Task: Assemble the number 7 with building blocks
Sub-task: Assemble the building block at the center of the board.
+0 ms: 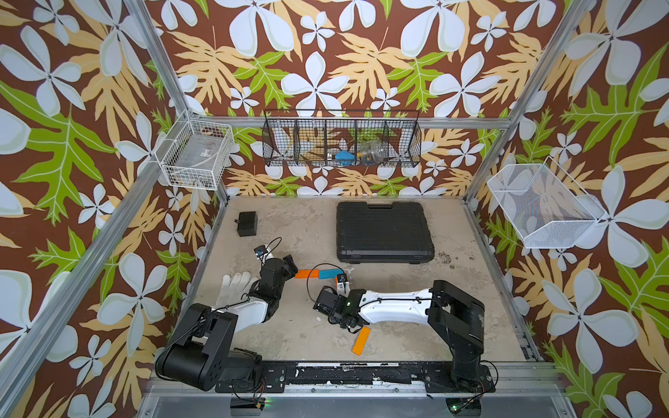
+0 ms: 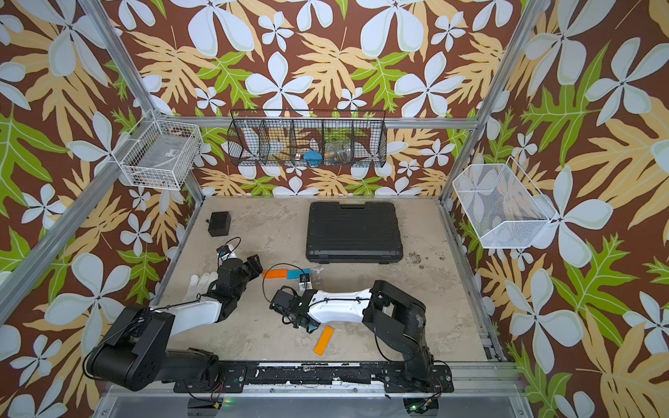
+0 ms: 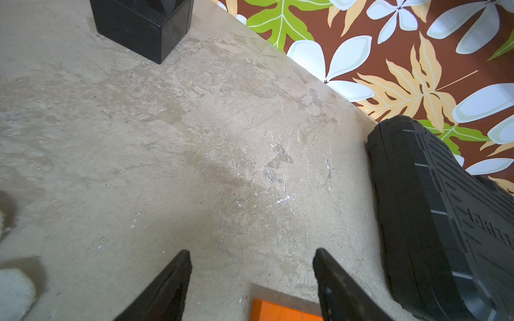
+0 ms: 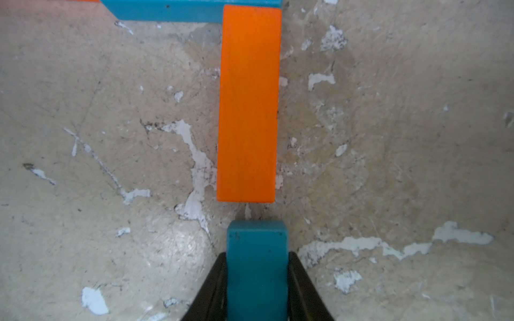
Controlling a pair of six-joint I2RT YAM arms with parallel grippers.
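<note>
**Right fingers clamped on a blue block below the stem**

Your right gripper (image 4: 257,257) has its fingers pressed against both sides of the held blue block (image 4: 257,275). It lines up with the stem orange block (image 4: 248,105), with a narrow gap between their ends. The far end of that orange piece touches the top blue block (image 4: 172,12). In both top views the top blue block lies end to end with the top orange block (image 1: 306,274), near the black case (image 1: 383,231). Your left gripper (image 3: 251,251) has its fingers apart and clamped on nothing. A corner of the top orange block shows between them on the table (image 3: 139,166). The loose orange block (image 1: 361,340) lies tilted near the table's front edge, just beside your right arm and apart from the figure.
</note>
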